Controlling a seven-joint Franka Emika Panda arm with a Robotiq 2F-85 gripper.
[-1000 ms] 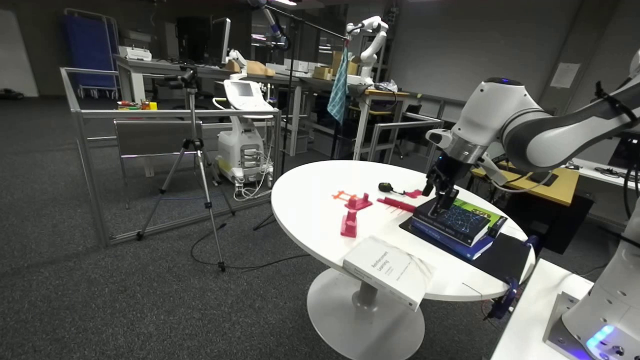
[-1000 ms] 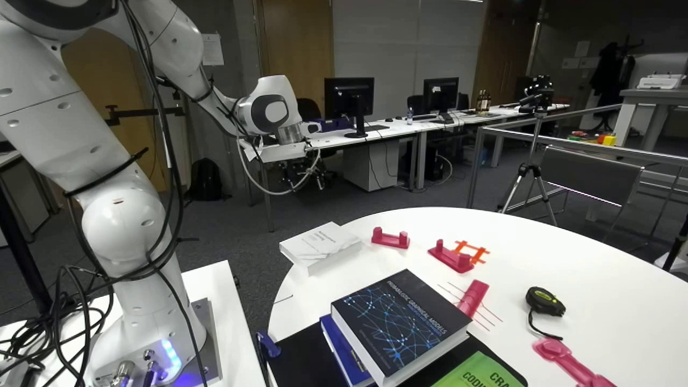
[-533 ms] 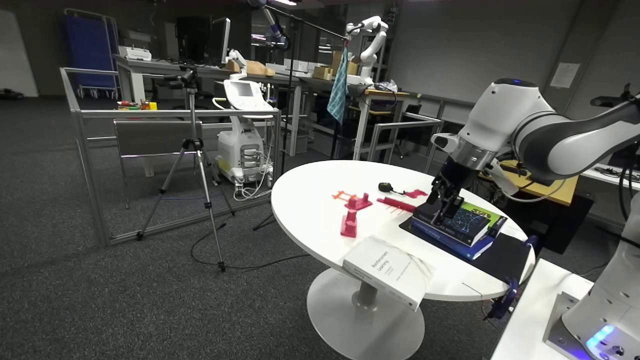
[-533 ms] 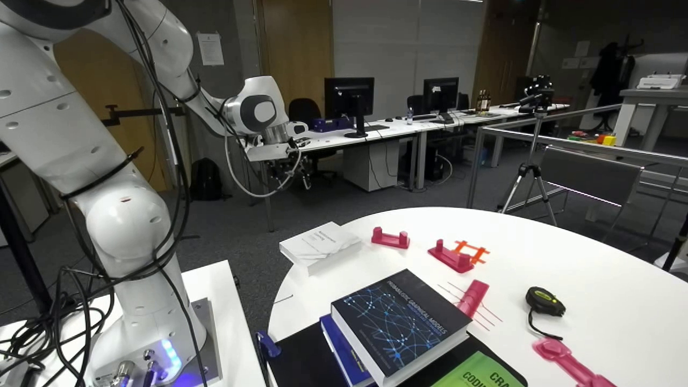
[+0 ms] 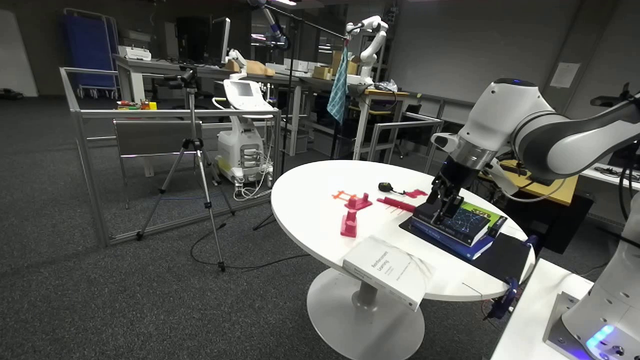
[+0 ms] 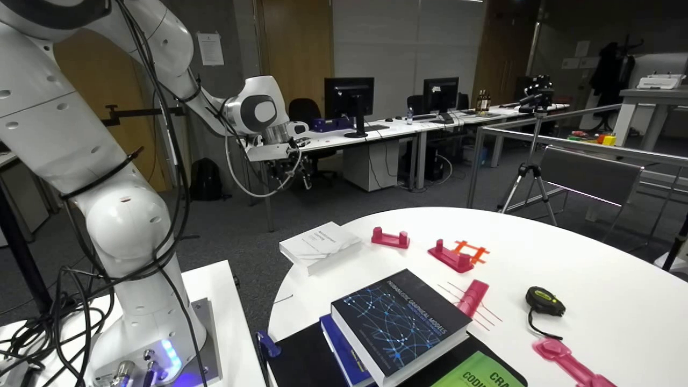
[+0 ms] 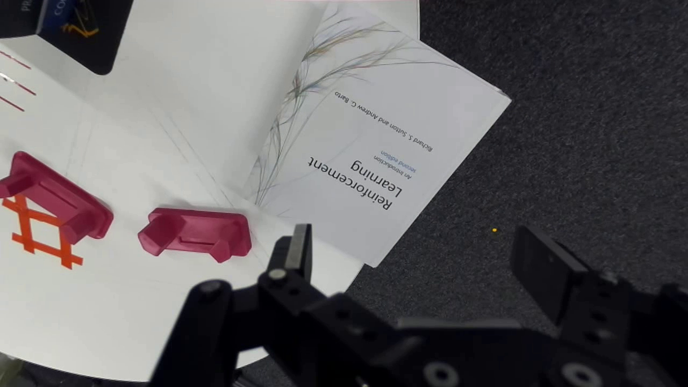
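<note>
My gripper (image 7: 411, 232) is open and holds nothing. In the wrist view its fingers stand wide apart, with dark floor and a corner of the white book (image 7: 365, 145) seen between them. The book, "Reinforcement Learning", lies flat and overhangs the table edge; it shows in both exterior views (image 5: 390, 270) (image 6: 321, 243). In an exterior view the gripper (image 6: 293, 180) hangs in the air beyond the book and the table edge, touching nothing that I can see. In an exterior view the gripper (image 5: 442, 215) overlaps the dark book stack (image 5: 467, 225).
The white round table (image 6: 570, 242) bears two pink brackets (image 6: 391, 238) (image 6: 451, 258), orange tape (image 6: 473, 250), a pink bar (image 6: 474, 297), a tape measure (image 6: 545, 301) and another pink part (image 6: 570, 361). A dark book (image 6: 400, 328) lies on a blue one, beside a green book (image 6: 478, 371).
Between one second and half a second ago the arm and gripper moved a little, leftward towards the base in an exterior view. Since then nothing has visibly moved. The books have stayed put.
</note>
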